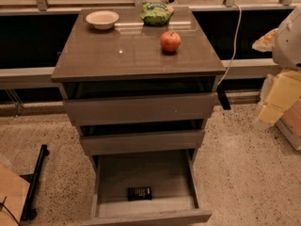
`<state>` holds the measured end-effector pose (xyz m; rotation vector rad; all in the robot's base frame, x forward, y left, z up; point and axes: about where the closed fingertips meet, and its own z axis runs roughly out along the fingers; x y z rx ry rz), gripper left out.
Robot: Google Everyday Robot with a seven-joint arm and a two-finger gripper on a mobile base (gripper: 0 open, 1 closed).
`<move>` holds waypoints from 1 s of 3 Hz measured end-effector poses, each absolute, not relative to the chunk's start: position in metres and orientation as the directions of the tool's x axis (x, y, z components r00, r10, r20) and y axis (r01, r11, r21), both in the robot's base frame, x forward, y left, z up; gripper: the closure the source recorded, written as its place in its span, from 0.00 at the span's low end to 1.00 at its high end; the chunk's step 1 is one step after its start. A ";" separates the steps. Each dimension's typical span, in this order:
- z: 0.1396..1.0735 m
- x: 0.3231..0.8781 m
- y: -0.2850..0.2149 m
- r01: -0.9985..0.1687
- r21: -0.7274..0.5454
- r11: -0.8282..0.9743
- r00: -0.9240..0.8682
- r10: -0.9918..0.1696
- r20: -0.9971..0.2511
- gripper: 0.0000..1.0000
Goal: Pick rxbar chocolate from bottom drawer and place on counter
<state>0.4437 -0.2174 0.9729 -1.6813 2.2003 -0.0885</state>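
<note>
The rxbar chocolate is a small flat black wrapper lying on the grey floor of the bottom drawer, near its front wall. That drawer is pulled wide open. The two shallower drawers above are pulled out a little. The counter is the glossy grey-brown top slab. My gripper is in view; it is the pale rounded shape at the right edge, level with the counter and well clear of the cabinet.
On the counter stand a white bowl at the back left, a green snack bag at the back, and a red apple right of centre. A white cable hangs right of the cabinet. A tan box is at the right, a black bar on the floor at the left.
</note>
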 end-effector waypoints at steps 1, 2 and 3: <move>0.957 0.459 -0.219 -0.909 -0.285 0.303 -0.203 -0.922 -0.331 0.00; 0.959 0.462 -0.217 -0.905 -0.297 0.306 -0.199 -0.919 -0.340 0.00; 0.949 0.457 -0.220 -0.893 -0.285 0.347 -0.240 -0.905 -0.351 0.00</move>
